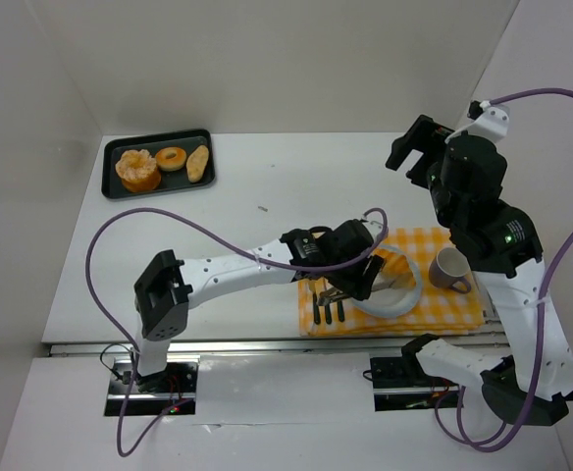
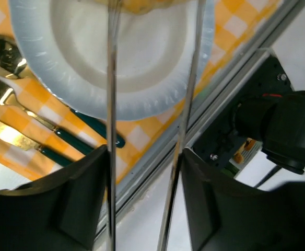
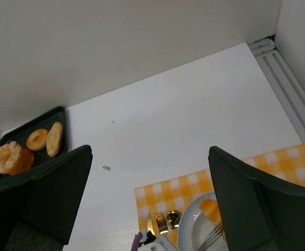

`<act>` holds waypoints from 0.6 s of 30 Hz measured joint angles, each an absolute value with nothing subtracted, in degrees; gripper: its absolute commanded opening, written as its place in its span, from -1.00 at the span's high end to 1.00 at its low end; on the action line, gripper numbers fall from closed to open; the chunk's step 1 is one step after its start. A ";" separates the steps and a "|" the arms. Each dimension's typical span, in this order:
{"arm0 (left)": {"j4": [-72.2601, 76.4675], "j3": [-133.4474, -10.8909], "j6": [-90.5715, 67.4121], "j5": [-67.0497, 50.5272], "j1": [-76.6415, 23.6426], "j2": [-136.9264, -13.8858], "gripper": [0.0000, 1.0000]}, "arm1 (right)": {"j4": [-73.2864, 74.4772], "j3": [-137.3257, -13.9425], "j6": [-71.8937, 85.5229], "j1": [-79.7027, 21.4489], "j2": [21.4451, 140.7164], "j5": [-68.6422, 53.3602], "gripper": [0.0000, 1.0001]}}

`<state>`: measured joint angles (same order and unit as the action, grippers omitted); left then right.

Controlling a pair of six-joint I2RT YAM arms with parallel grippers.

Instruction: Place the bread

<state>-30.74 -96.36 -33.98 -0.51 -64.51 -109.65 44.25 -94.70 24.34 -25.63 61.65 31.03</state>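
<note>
1. Your left gripper (image 2: pixel 144 154) has its fingers pressed against the two thin arms of a pair of tongs (image 2: pixel 110 104), letting them spread apart. The tong tips reach across the plate (image 2: pixel 53 78) to its far side, and the bread (image 3: pixel 210 208) is between them there, close to the rim. You cannot tell from these views whether it rests on the plate or hangs just above it.
2. Your right gripper (image 3: pixel 150 149) is raised high over the table with its jaws spread wide, holding nothing.
3. The main risk, as I judge it, is letting the tongs spread further while the bread is this near the rim. It may roll off onto the cloth (image 1: pixel 443 316), so bring it toward the plate's middle first.
4. The tongs may slip as you ease the squeeze, because thin metal arms give the fingers little to hold. If they drop, they could knock the plate.
5. The cutlery (image 1: pixel 326 304) lies just beside the plate, under your left wrist. Pulling back low could sweep it or drag the cloth. The cup (image 1: pixel 450 267) stands on that same cloth and would move with it.
6. The tray (image 1: pixel 174 184) of other baked goods is well apart and out of the way.
</note>
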 measured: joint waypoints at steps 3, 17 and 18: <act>-31.77 -97.71 -33.21 -0.23 -65.60 -109.47 -0.42 | 44.34 -94.28 24.34 -25.63 61.60 31.27 -0.99; -39.55 -99.66 -31.48 5.37 -65.73 -99.96 -0.29 | 44.27 -93.19 24.34 -25.63 61.71 31.24 -0.99; -40.36 -99.66 -31.53 6.17 -65.56 -98.94 -0.26 | 44.27 -93.06 24.34 -25.63 61.76 31.18 -0.99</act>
<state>-40.36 -99.66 -31.53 6.17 -65.56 -98.94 44.27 -93.06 24.34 -25.63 61.76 31.18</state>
